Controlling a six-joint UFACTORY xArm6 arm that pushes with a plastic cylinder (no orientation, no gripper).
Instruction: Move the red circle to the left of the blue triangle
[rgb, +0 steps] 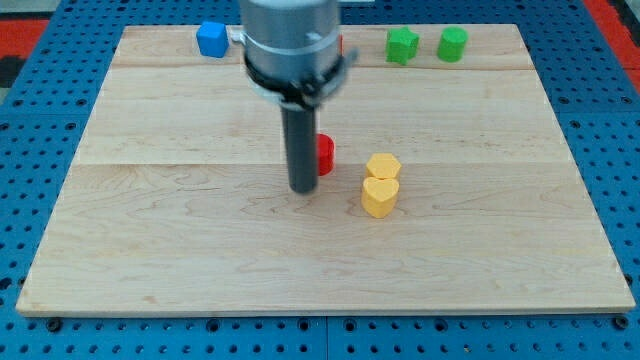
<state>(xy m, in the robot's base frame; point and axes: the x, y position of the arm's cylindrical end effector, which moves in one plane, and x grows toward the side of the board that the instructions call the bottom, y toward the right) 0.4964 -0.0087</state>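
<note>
My tip (303, 188) rests on the board near its middle. A red block (325, 153), mostly hidden behind the rod, sits just right of the rod and slightly above the tip; its shape cannot be made out. A blue block (211, 39) stands at the view's top left, well up and left of the tip; its exact shape is unclear. A sliver of another red block (341, 45) shows at the top edge behind the arm's body.
Two green blocks (402, 45) (452, 44) stand at the top right. A yellow hexagon-like block (383, 166) and a yellow heart-shaped block (380, 197) touch each other right of the tip. The wooden board (150, 250) lies on a blue perforated table.
</note>
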